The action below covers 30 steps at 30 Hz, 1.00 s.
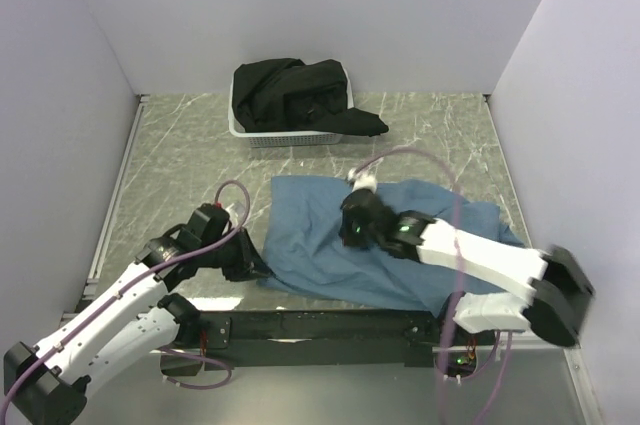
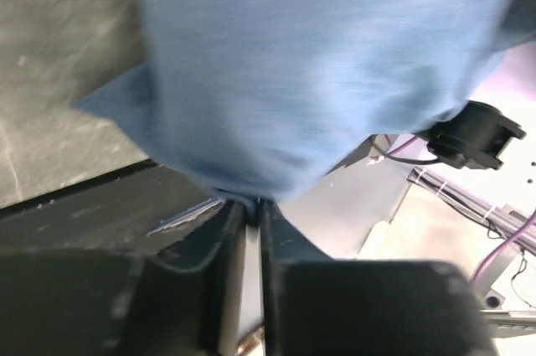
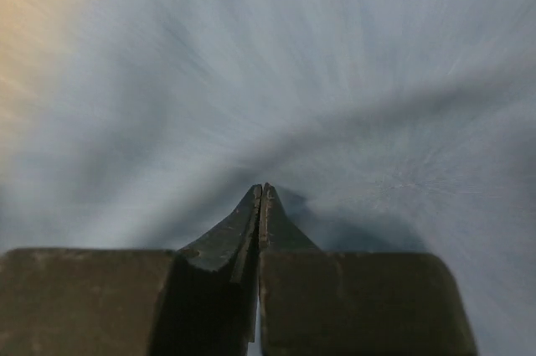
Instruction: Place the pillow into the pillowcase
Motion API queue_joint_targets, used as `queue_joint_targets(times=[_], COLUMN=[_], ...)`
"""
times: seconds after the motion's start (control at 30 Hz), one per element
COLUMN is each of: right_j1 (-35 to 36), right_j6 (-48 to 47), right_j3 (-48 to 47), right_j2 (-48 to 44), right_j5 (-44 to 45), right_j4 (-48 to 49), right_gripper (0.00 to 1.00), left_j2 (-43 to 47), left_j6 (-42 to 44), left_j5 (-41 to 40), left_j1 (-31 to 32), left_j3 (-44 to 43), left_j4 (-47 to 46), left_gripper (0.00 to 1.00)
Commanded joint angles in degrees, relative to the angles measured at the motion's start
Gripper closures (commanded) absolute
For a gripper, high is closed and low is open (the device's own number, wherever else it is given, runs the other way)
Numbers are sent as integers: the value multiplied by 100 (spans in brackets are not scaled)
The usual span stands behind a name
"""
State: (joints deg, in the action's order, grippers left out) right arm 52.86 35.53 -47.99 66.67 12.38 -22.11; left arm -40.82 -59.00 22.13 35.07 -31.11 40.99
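Observation:
The slate-blue pillowcase (image 1: 400, 245) lies rumpled on the table's near middle. It covers the upper middle of the left wrist view (image 2: 318, 63) and fills the right wrist view (image 3: 352, 79). None of the pillow (image 1: 362, 181) shows. My left gripper (image 1: 255, 267) is shut on the case's near left corner, and the cloth is pinched at its tips (image 2: 249, 202). My right gripper (image 1: 352, 230) is over the case's middle, its jaws shut (image 3: 262, 188), with creases in the blue cloth running to its tips.
A white basket (image 1: 285, 138) with a black cloth (image 1: 300, 95) stands at the back centre. Walls close in the left, right and back. A black rail (image 1: 320, 325) runs along the near edge between the arm bases.

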Motion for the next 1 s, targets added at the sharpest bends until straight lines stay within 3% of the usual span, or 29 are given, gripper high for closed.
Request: queue_joint_targets(times=[0.0,0.03,0.07,0.13,0.5,0.63,0.7,0.8,0.83,0.87,0.97], right_j1=[110,110,145,189,480,330,339,339,330,330,-54], right_j6=[7,-2,-37,-81,95,-116,-125,-186,-204,-213,-283], right_j3=[484,448,283,63,-572,-632,-834,-1142,-1299,-1379,-1442], right_j2=[584,531,383,311,979,1242,1348,1436,1462,1454,1121], right_j5=[-193,-105,122,395,1872,1364,1302,1161,1196,1336,1704], right_j4=[-21,-65,-205,-381,-1173,-690,-663,-645,-715,-933,-1312], right_gripper=[100,93,66,42,23,21,24,59,87,99,100], left_j2=[-172,-233,-242,-260,-172,-268,-313,-330,-365,-383,-471], left_j6=[275,267,258,231,240,275,310,328,328,337,346], left_j5=[-68,-68,-42,2,-77,-112,-156,-287,-332,-367,-507], left_j1=[-9,-9,-9,-9,-9,-9,-9,-9,-9,-9,-9], left_j3=[-668,-685,-659,-537,-246,-263,-307,-377,-395,-422,-553], left_j4=[-259,-267,-346,-390,-531,-584,-592,-601,-601,-610,-601], left_gripper=[82,82,84,87,83,82,82,82,82,81,78])
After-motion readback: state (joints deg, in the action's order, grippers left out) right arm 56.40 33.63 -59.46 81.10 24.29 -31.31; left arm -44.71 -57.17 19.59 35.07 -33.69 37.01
